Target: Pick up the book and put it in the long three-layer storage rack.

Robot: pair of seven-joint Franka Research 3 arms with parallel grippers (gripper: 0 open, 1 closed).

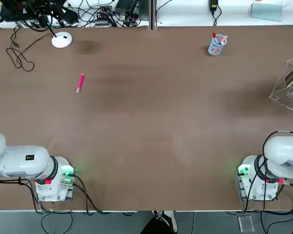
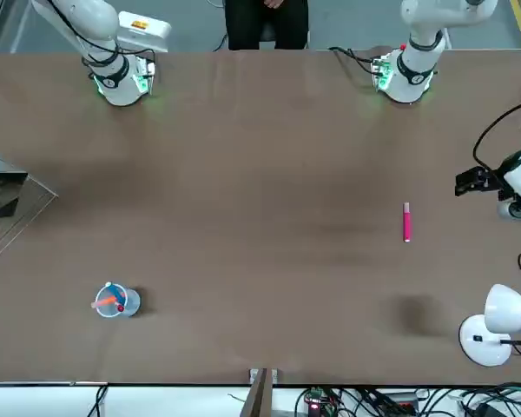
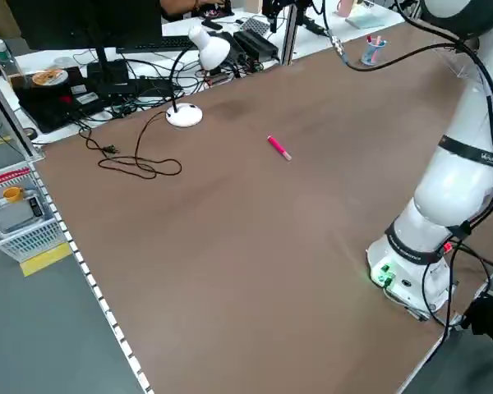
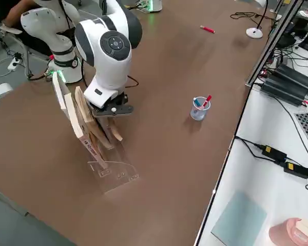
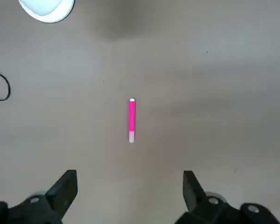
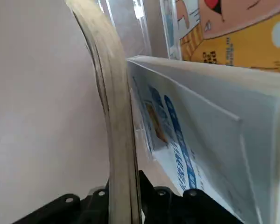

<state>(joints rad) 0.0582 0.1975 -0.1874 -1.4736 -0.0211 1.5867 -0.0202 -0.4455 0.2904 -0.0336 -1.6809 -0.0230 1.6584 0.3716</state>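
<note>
My right gripper (image 4: 111,109) hangs over the clear three-layer storage rack (image 4: 112,174) at the table's right edge and is shut on the book (image 6: 115,140). The book shows in the right wrist view as a thin, bowed tan edge pinched between the black fingers (image 6: 155,192). It stands upright inside the rack, next to a white-and-blue book (image 6: 186,140) and a yellow cartoon cover (image 6: 233,37). The rack also shows in the top view (image 1: 286,82) and the front view (image 2: 13,217). My left gripper (image 5: 130,186) is open, hovering above a pink pen (image 5: 132,120).
The pink pen (image 1: 80,83) lies on the left half of the table. A clear cup of pens (image 1: 216,45) stands at the back right. A white desk lamp (image 1: 61,40) and a looped black cable (image 1: 18,56) are at the back left. A person stands behind the robot (image 2: 267,22).
</note>
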